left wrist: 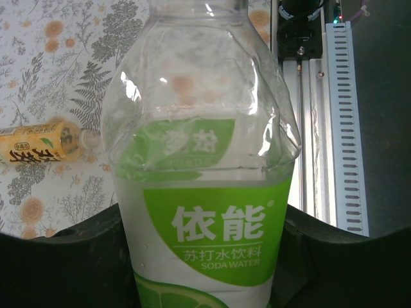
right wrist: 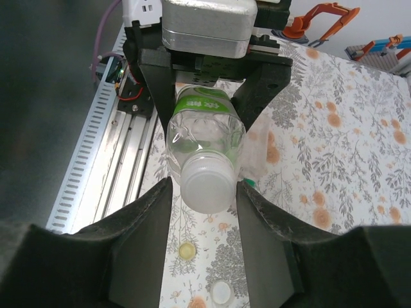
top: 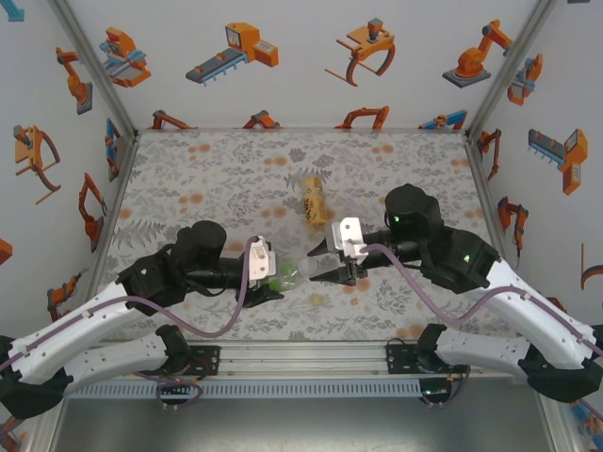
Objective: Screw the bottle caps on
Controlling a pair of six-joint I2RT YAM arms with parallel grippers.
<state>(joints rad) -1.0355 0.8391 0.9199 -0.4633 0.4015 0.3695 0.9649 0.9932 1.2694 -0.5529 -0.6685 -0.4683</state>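
My left gripper (top: 271,279) (left wrist: 205,269) is shut on the body of a clear bottle (left wrist: 202,147) (top: 283,273) with a green and white label, held level with its neck toward the right arm. In the right wrist view a whitish cap (right wrist: 207,187) sits on that bottle's neck. My right gripper (right wrist: 204,192) (top: 332,266) is open, its fingers closely flanking the cap with a thin gap on the left side. A pale yellow cap (right wrist: 186,250) and a white cap (right wrist: 221,292) lie on the table below. The amber bottle (top: 316,200) (left wrist: 38,144) lies on its side farther back.
A green sliver (right wrist: 249,184) and a clear plastic shape (right wrist: 258,151) peek out behind the held bottle; I cannot tell what they are. The floral table (top: 188,188) is walled on three sides. A metal rail (top: 301,356) (left wrist: 321,128) runs along the near edge.
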